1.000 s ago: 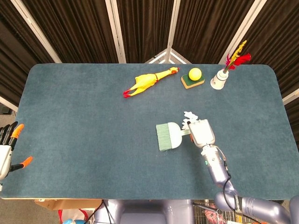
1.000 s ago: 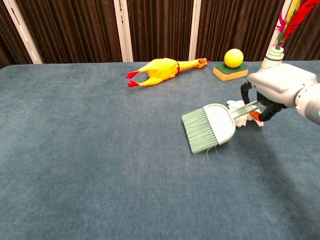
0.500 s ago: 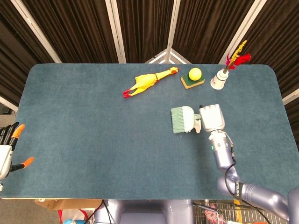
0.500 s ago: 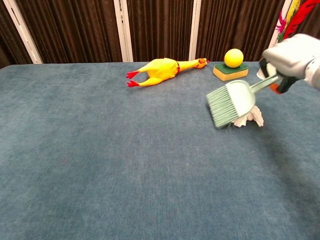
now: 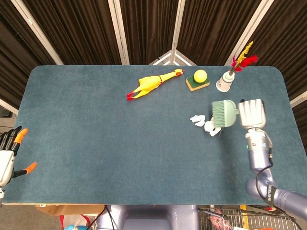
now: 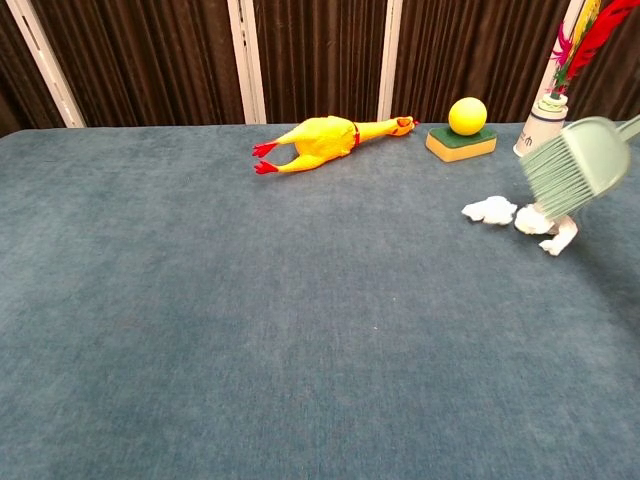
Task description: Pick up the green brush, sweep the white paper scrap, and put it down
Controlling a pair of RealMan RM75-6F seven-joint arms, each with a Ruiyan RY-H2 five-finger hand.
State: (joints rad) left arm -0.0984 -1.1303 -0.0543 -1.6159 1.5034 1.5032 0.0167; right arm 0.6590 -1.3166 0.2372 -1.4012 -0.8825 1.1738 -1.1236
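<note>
My right hand [image 5: 252,114] holds the green brush [image 5: 224,113] by its handle at the right side of the table, raised above the cloth. The bristles point left, over the right part of the white paper scrap [image 5: 205,123]. In the chest view the brush [image 6: 577,166] hangs at the right edge above the scrap [image 6: 520,218], which lies in small crumpled pieces; the hand itself is out of that frame. My left hand [image 5: 9,155] hovers off the table's near left corner, fingers spread, holding nothing.
A yellow rubber chicken [image 5: 152,84] lies at the back middle. A yellow ball on a green sponge [image 5: 198,80] and a white vase with red and yellow feathers [image 5: 226,79] stand at the back right, just behind the brush. The blue table [image 5: 96,143] stretches left.
My right hand lifted the brush and carried it rightward and back, past the scrap. The scrap now lies uncovered to the brush's left. The left hand barely moved.
</note>
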